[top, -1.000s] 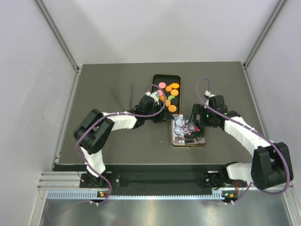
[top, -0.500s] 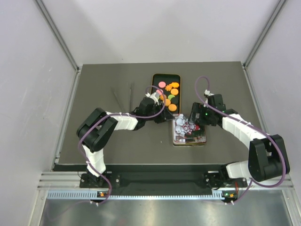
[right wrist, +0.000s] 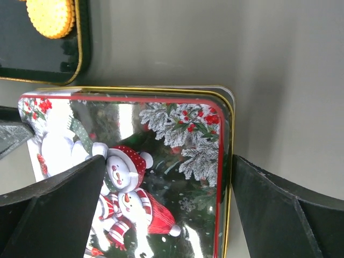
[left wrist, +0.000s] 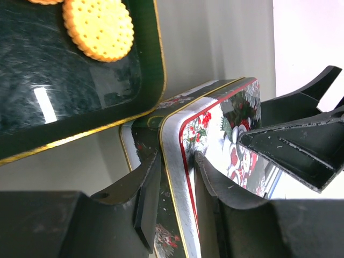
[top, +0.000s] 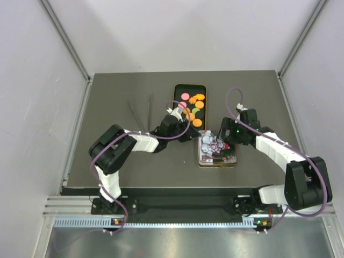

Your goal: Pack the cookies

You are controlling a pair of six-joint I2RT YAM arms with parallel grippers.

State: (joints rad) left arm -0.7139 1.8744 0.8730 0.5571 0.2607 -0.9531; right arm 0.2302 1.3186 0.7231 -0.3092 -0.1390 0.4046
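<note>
The cookies (top: 192,107), orange, pink and green discs, lie in an open dark tin base (top: 190,85) at mid table. Two orange cookies show in the left wrist view (left wrist: 99,27) and one in the right wrist view (right wrist: 51,16). The snowman-printed tin lid (top: 216,150) lies just near-right of the base. My left gripper (top: 192,135) is shut on the lid's left rim (left wrist: 177,177), a finger on each side. My right gripper (top: 224,141) is open above the lid (right wrist: 161,161), its fingers spread over the lid's width.
Thin dark tongs (top: 141,110) lie on the table left of the tin base. White enclosure walls stand at the table's left, right and far edges. The two grippers are close together over the lid.
My left gripper has closed on the lid's left rim. The lid has shifted slightly right. The right gripper stays over the lid.
</note>
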